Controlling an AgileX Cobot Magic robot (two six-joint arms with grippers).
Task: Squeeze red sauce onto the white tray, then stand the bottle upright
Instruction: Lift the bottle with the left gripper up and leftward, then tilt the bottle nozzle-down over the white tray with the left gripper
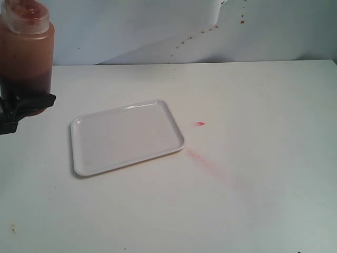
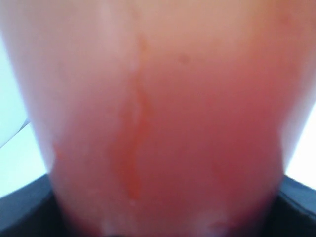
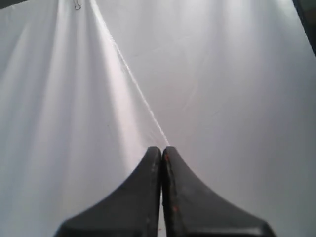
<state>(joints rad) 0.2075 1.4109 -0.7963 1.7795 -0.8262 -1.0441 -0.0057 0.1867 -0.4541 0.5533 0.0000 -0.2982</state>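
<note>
In the exterior view, the bottle (image 1: 26, 58) was upright at the far left, close to the camera. The left gripper (image 1: 23, 103) was clamped around its lower part, where the darker red sauce (image 1: 25, 84) sat inside. Its base was clear of the table (image 1: 253, 200). The white tray (image 1: 126, 137) lay flat near the middle of the table, well apart from the bottle, its surface plain white. Beside the tray's right edge were a red speck (image 1: 200, 124) and a pinkish smear (image 1: 202, 161), and red spatter dotted the wall (image 1: 210, 29) behind.

In the left wrist view, the bottle's blurred orange-red wall filled the picture. A thin streak (image 2: 136, 148) ran down it, and black gripper parts flanked it.

In the right wrist view, the right gripper (image 3: 162, 153) had its jaws pressed together on nothing, over a creased white surface (image 3: 222, 74).
</note>
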